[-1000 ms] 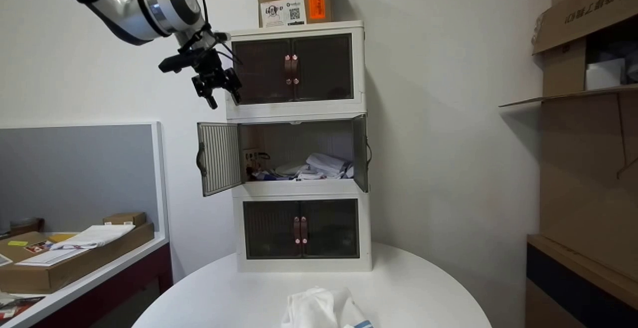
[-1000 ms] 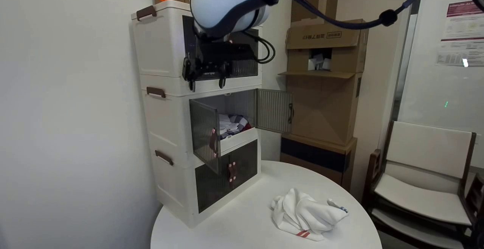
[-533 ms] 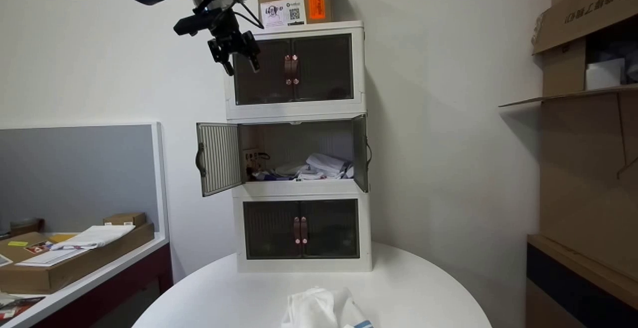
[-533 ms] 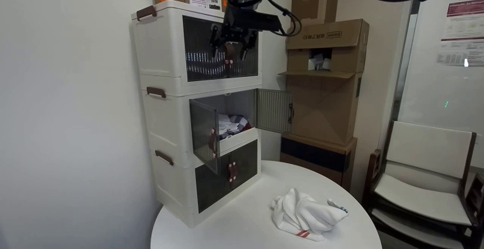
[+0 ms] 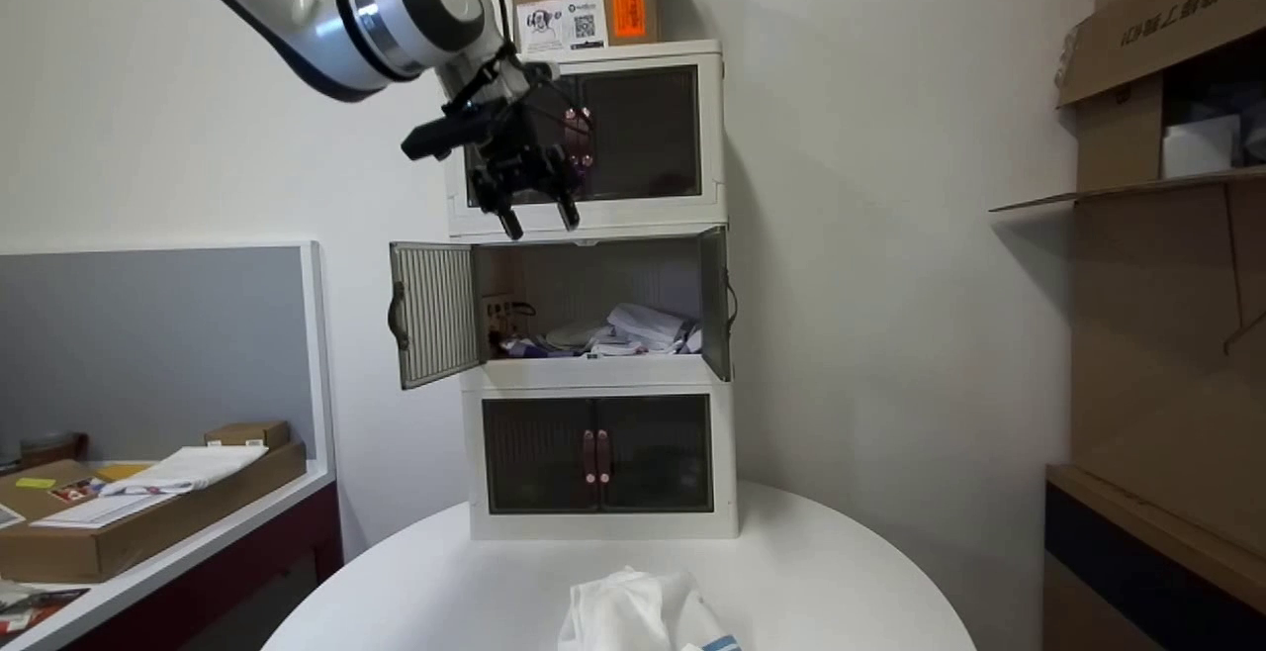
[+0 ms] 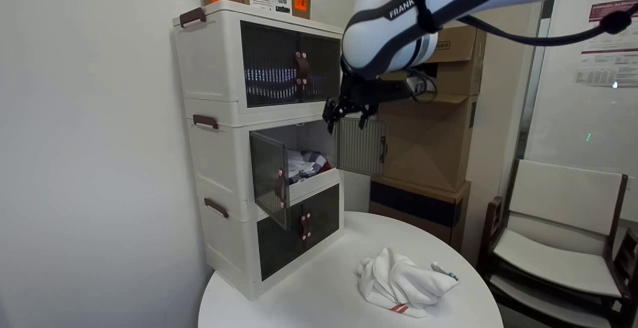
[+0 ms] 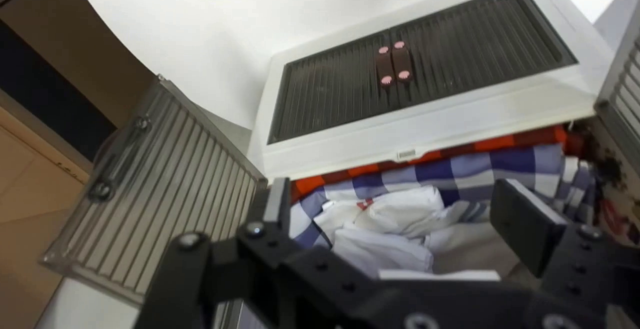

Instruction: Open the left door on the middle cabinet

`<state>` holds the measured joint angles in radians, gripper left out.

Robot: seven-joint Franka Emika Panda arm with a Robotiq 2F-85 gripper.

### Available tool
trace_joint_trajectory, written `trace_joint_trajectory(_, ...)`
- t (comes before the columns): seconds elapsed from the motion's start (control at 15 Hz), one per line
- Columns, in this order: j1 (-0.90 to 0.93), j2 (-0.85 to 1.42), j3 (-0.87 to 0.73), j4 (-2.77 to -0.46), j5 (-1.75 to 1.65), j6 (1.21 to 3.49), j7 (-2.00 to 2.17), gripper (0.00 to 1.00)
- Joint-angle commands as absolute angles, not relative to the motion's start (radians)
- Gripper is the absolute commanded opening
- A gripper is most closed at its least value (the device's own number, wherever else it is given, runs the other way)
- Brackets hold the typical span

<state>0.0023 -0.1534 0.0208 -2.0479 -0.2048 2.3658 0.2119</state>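
Note:
The middle cabinet [image 5: 598,372] [image 6: 222,163] is white, with both doors swung outward. The left door [image 5: 435,315] [image 6: 269,178] is a ribbed clear pane with a dark handle, standing wide open. Part of it shows at the right edge of the wrist view [image 7: 631,86], which is upside down. The right door [image 5: 716,305] [image 6: 361,146] [image 7: 165,194] is open too. My gripper [image 5: 540,221] [image 6: 347,124] [image 7: 400,214] is open and empty, in front of the cabinet near the top of its opening. It appears apart from both doors.
Folded cloths [image 5: 643,329] [image 7: 390,219] lie inside the middle cabinet. The top cabinet [image 5: 638,132] and bottom cabinet [image 5: 653,453] have shut dark doors. A crumpled white cloth [image 6: 403,278] lies on the round white table [image 6: 319,278]. Cardboard boxes [image 6: 423,138] stand beside the cabinets.
My gripper has moved right in both exterior views, first rising in front of the top cabinet, then coming down to the middle cabinet's opening. The doors have not visibly moved.

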Motion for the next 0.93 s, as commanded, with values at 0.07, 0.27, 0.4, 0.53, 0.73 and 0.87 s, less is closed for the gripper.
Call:
trace_joint_trajectory(0.07, -0.011, -0.284, 0.008, -2.366, -0.25, 2.62, 0.061, 1.0)
trace_joint_trajectory(0.27, -0.019, -0.36, -0.016, -2.538, -0.239, 2.768, -0.021, 1.0)
trace_joint_trajectory(0.4, -0.027, -0.408, -0.04, -2.629, -0.218, 2.822, -0.06, 1.0)
trace_joint_trajectory(0.53, -0.047, -0.467, -0.06, -2.705, -0.211, 2.831, -0.071, 1.0)
trace_joint_trajectory(0.73, -0.063, -0.432, -0.047, -2.678, -0.206, 2.802, -0.057, 1.0)
trace_joint_trajectory(0.87, -0.069, -0.468, -0.053, -2.709, -0.205, 2.802, -0.06, 1.0)
